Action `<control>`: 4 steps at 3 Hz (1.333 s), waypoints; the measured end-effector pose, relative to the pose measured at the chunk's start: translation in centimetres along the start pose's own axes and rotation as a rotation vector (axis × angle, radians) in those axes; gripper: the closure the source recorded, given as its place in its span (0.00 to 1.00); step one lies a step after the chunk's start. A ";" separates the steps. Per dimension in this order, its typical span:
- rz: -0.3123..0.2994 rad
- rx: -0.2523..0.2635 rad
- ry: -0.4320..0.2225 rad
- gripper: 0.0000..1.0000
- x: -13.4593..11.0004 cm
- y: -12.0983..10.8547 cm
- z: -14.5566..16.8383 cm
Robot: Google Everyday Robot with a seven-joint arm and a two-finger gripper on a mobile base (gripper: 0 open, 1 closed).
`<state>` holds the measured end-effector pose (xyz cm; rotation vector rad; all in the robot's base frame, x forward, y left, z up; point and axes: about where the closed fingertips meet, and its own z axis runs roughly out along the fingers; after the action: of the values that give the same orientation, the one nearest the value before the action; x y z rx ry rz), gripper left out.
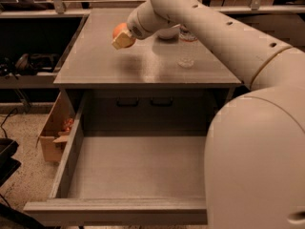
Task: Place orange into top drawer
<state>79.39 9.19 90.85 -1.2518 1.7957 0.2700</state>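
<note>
Aloft, the gripper, jaws clasping the orange, hangs over the table, well behind its front edge and the open top drawer.

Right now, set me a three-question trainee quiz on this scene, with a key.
1. True or false: the orange already lies in the top drawer.
2. Where is the gripper? A) above the cabinet top B) down inside the drawer C) out of view
3. Fill in: the top drawer stands ____.
Key: 1 false, the gripper holds the orange in the air. 2 A. 3 open.
</note>
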 end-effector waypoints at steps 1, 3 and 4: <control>-0.026 -0.040 -0.045 1.00 -0.4 1.7 -4.9; 0.012 -0.276 -0.102 1.00 8.5 14.7 -12.4; 0.001 -0.351 -0.079 1.00 14.3 19.3 -14.4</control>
<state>54.23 0.11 82.31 -1.4588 1.7290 0.6485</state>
